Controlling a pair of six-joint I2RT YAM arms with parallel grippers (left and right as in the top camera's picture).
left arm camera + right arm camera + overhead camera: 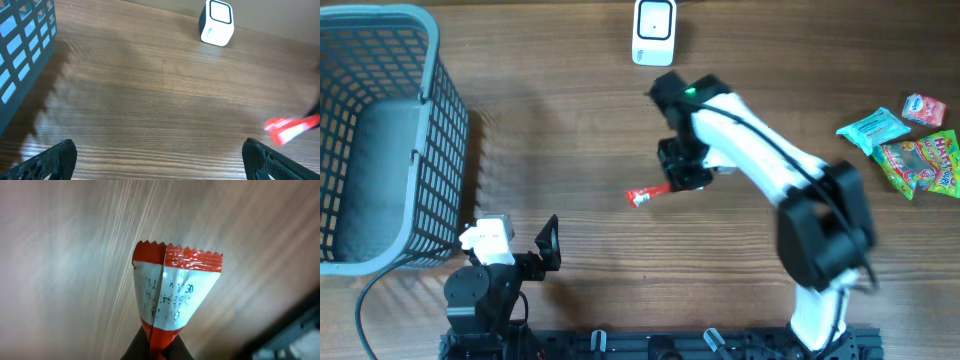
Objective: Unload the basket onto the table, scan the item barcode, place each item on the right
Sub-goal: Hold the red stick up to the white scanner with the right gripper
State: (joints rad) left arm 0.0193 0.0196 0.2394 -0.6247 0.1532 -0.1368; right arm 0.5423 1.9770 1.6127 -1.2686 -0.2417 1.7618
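Observation:
A red and white snack packet [648,194] is pinched around its middle by my right gripper [682,180], which is shut on it near the middle of the table. In the right wrist view the packet [175,287] sticks up from between the fingertips, its crimped red end and white printed panel facing the camera. The same packet [290,128] shows at the right edge of the left wrist view. The white barcode scanner [653,32] stands at the table's far edge. My left gripper [525,250] rests open at the near left, holding nothing; its fingertips [57,155] frame bare wood.
A grey plastic basket [380,140] fills the far left. Several colourful snack packets [910,145] lie at the right edge. The scanner [217,22] also shows at the top of the left wrist view.

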